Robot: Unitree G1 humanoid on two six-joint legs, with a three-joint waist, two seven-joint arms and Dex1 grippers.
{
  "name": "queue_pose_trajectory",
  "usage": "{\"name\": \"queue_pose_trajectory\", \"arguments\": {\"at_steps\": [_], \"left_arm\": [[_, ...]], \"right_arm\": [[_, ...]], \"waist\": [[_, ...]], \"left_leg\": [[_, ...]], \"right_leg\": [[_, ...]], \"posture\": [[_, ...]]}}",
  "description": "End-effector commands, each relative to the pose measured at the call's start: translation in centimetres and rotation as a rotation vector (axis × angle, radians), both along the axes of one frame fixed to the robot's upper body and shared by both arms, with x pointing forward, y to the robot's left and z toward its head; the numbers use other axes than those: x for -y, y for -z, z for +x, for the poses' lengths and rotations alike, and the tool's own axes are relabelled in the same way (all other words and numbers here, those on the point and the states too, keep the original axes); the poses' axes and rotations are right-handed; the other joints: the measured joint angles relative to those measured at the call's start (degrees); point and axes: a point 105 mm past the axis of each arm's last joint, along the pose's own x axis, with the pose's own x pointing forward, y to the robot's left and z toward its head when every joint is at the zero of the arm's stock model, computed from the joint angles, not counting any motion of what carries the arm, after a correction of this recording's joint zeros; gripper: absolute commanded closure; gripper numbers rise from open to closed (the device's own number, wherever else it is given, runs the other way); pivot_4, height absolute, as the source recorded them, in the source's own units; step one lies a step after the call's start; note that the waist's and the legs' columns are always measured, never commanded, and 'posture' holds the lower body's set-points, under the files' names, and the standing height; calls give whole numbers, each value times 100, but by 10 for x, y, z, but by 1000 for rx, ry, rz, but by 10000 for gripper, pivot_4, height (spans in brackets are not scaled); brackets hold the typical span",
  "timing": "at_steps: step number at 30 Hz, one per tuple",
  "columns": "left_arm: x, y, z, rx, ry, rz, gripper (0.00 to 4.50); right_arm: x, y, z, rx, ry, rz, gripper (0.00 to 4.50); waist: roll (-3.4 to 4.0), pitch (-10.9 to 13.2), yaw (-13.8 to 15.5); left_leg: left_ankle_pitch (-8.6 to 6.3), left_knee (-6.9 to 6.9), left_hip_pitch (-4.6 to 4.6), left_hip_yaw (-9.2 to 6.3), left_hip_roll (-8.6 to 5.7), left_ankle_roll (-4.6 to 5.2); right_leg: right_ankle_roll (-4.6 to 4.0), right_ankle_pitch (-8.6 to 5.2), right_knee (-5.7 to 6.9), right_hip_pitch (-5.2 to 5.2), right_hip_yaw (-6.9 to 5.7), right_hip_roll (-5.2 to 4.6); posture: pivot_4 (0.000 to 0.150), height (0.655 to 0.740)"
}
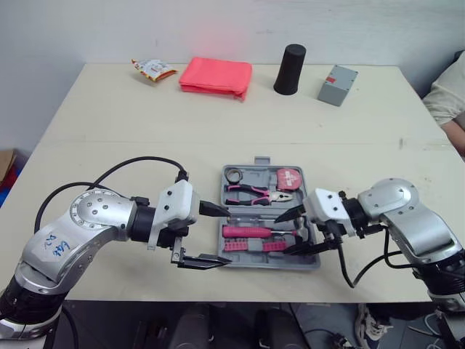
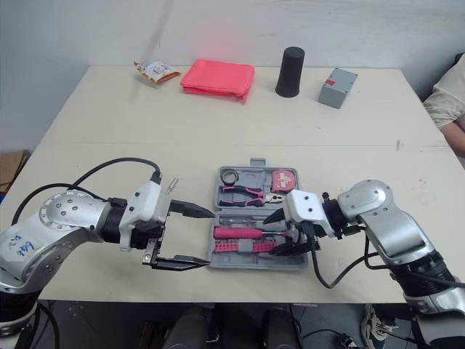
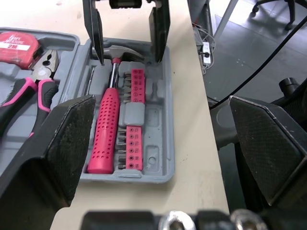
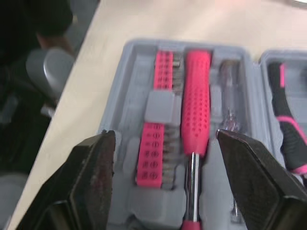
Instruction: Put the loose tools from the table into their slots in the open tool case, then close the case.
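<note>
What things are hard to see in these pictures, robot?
Hammer: its head sits behind the right gripper in the left eye view.
Person: cut off by the eye views' edge, just a sleeve.
Snack packet: print too small to read.
Tape measure: cut by the left wrist view's edge.

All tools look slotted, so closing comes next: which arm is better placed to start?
Probably right. The right gripper hangs open over the near half of the case, straddling the head end of the hammer. The left gripper is open at the case's left edge, short of the tools.
</note>
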Motion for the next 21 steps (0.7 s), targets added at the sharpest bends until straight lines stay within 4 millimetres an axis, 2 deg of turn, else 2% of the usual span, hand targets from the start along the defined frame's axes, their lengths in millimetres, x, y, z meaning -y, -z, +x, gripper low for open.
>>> {"name": "queue_pose_trajectory", "arguments": {"at_steps": [1, 6, 10, 15, 17, 20, 21], "left_arm": [[3, -4, -1, 31, 26, -7, 0], [2, -4, 1, 32, 28, -3, 0], [1, -4, 3, 34, 27, -2, 0], [1, -5, 6, 41, 17, -7, 0], [-2, -3, 8, 36, -6, -11, 0], [-10, 1, 10, 23, -52, -13, 0], [-15, 2, 11, 9, -100, -33, 0]], "right_arm": [[4, 4, 1, -9, 21, 95, 17848], [8, 19, 8, -2, 71, 88, 42887], [11, 42, 6, -27, 99, -17, 44054], [34, 84, 5, -92, 209, -241, 44054], [32, 84, 1, -69, 190, -228, 44054], [20, 70, 4, -36, 205, -126, 44054], [14, 53, 6, -15, 224, -37, 44054]], "waist": [[0, 0, -5], [0, 0, -20], [1, 0, -19], [-28, -22, -15], [-49, -45, -11], [-61, -53, -8], [-62, -53, -14]], "left_leg": [[0, 0, 0, 1, -1, 0], [0, 5, 1, 1, 0, 0], [0, 5, 1, 1, 1, 0], [0, 6, 14, 0, 1, -1], [-3, 6, 26, -6, 2, -6], [-35, 0, 94, -18, 6, -16], [-44, -3, 103, -18, 7, -19]], "right_leg": [[0, 0, 2, -1, 1, 0], [0, 0, 3, -3, 1, 1], [0, 0, 3, -4, 1, 2], [0, 0, 0, 8, 2, 1], [-1, -1, -4, 26, -1, 1], [-5, -3, -28, 104, -5, -1], [-6, -4, -31, 111, -4, -2]], "posture": [[1500, 7361], [1500, 7361], [1500, 7361], [1500, 7361], [1500, 7361], [1500, 7361], [1500, 7361]]}}
